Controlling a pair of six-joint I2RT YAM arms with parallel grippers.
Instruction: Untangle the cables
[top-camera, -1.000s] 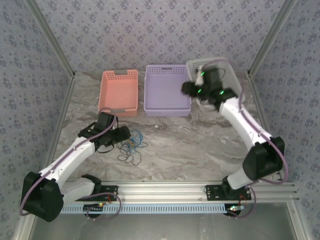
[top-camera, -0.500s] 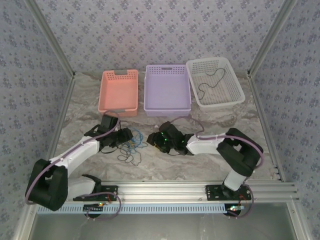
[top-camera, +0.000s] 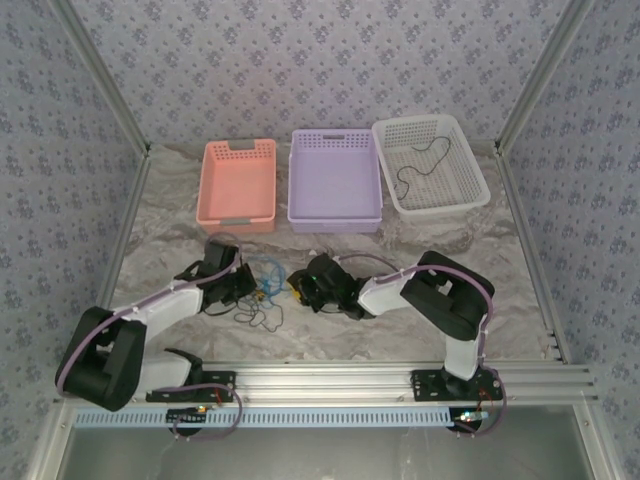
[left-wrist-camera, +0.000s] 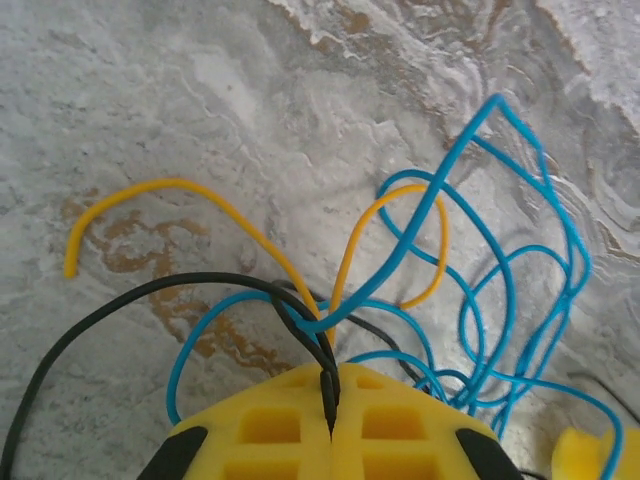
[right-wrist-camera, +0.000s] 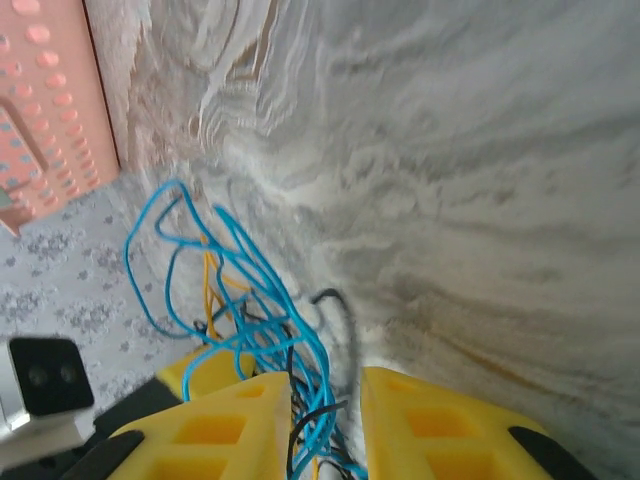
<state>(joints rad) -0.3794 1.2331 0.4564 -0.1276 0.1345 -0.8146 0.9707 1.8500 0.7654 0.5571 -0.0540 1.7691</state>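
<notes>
A tangle of cables (top-camera: 266, 292), blue, yellow and black, lies on the marble table between my two grippers. My left gripper (top-camera: 252, 290) presses in from the left. In the left wrist view its yellow jaws (left-wrist-camera: 332, 378) are shut on a black cable (left-wrist-camera: 150, 292), with blue cable (left-wrist-camera: 520, 200) loops and a yellow cable (left-wrist-camera: 180, 186) spread just beyond. My right gripper (top-camera: 299, 290) comes in from the right. Its fingers (right-wrist-camera: 325, 388) stand apart, with blue cable (right-wrist-camera: 240, 250) strands and a black cable (right-wrist-camera: 335, 298) running between them.
Three baskets stand at the back: pink (top-camera: 238, 185), purple (top-camera: 335, 180) and white (top-camera: 432, 165). A black cable (top-camera: 418, 168) lies in the white one. The aluminium rail (top-camera: 330, 378) runs along the near edge.
My right arm swung from the white basket down to the tangle and its jaws narrowed around the strands. My left gripper pushed into the tangle and shut on the black cable.
</notes>
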